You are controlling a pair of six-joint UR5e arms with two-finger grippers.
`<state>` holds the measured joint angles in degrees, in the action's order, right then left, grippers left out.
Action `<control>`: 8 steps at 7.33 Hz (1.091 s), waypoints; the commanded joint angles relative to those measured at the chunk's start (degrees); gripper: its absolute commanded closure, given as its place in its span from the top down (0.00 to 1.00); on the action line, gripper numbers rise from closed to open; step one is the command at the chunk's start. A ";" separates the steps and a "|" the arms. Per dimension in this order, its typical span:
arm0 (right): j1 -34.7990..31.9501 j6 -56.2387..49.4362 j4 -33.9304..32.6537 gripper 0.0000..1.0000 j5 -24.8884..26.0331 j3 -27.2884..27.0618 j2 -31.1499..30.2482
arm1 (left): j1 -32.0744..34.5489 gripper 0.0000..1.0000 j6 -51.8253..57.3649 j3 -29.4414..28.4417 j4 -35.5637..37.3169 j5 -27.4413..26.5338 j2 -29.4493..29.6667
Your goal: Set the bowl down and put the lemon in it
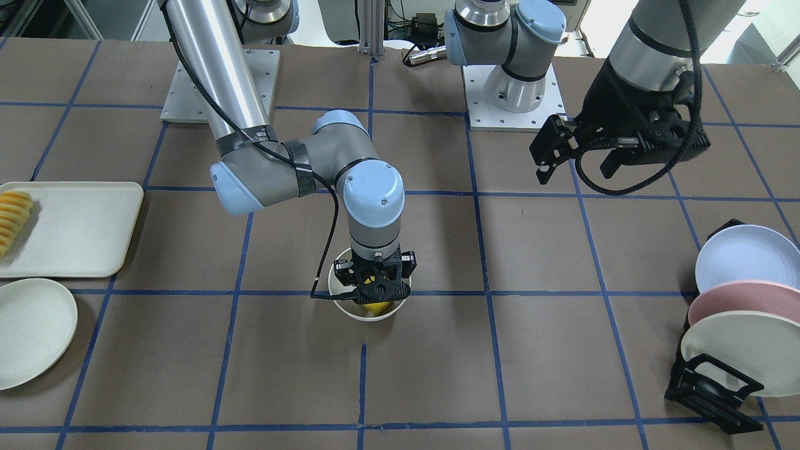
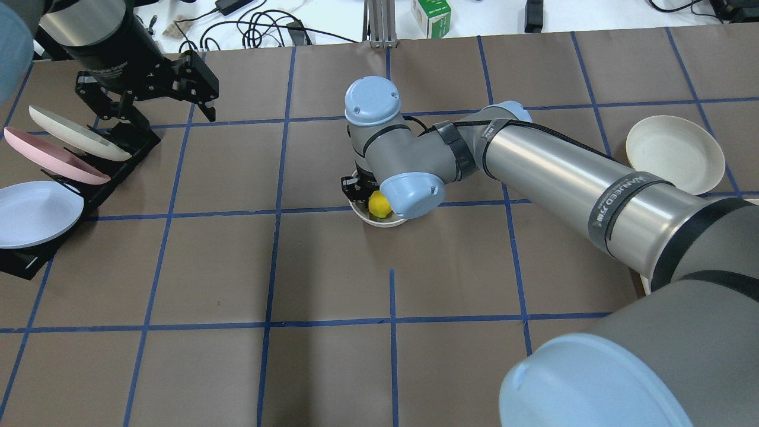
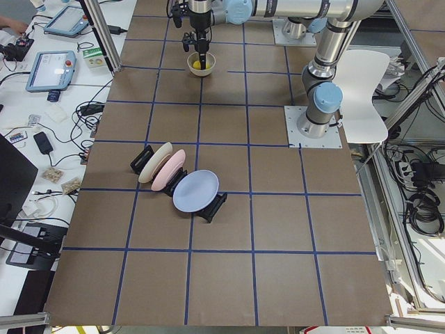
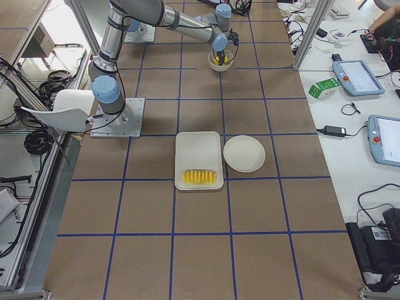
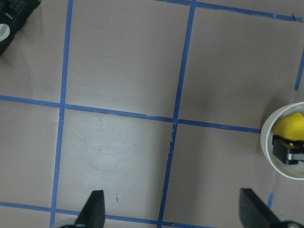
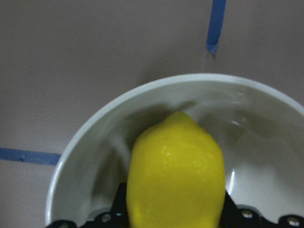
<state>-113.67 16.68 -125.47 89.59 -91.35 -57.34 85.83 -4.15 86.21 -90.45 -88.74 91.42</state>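
Observation:
The off-white bowl (image 1: 350, 310) stands on the brown table near its middle. The yellow lemon (image 1: 377, 307) is inside the bowl's rim, between the fingers of my right gripper (image 1: 375, 294), which reaches straight down into the bowl and is opening to let go of it. In the right wrist view the lemon (image 6: 175, 175) fills the middle, with the bowl's glossy wall (image 6: 95, 142) around it. The overhead view shows the lemon (image 2: 379, 206) and the bowl's rim (image 2: 379, 223) under the wrist. My left gripper (image 1: 578, 169) is open and empty, high above the table, apart from the bowl (image 5: 267, 137).
A black rack (image 1: 712, 390) with three upright plates stands at my left end of the table. A white tray (image 1: 75, 231) with sliced yellow food (image 1: 12, 219) and a flat cream plate (image 1: 31, 331) lie at my right end.

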 commanded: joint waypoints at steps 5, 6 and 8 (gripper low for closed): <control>7.56 -0.59 29.06 1.00 -0.03 0.74 -26.72 | 0.04 1.00 4.92 3.61 -0.07 -0.55 -1.15; 9.94 -0.50 36.45 1.00 -0.11 0.56 -32.17 | 0.04 1.00 4.94 3.62 0.01 -2.03 -0.98; 13.46 -1.90 35.05 1.00 -0.29 0.47 -33.81 | 0.39 1.00 4.94 3.70 -0.07 -1.70 -1.15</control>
<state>-102.51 15.83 -90.22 89.44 -90.94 -89.70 86.00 0.63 89.82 -90.44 -90.33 90.32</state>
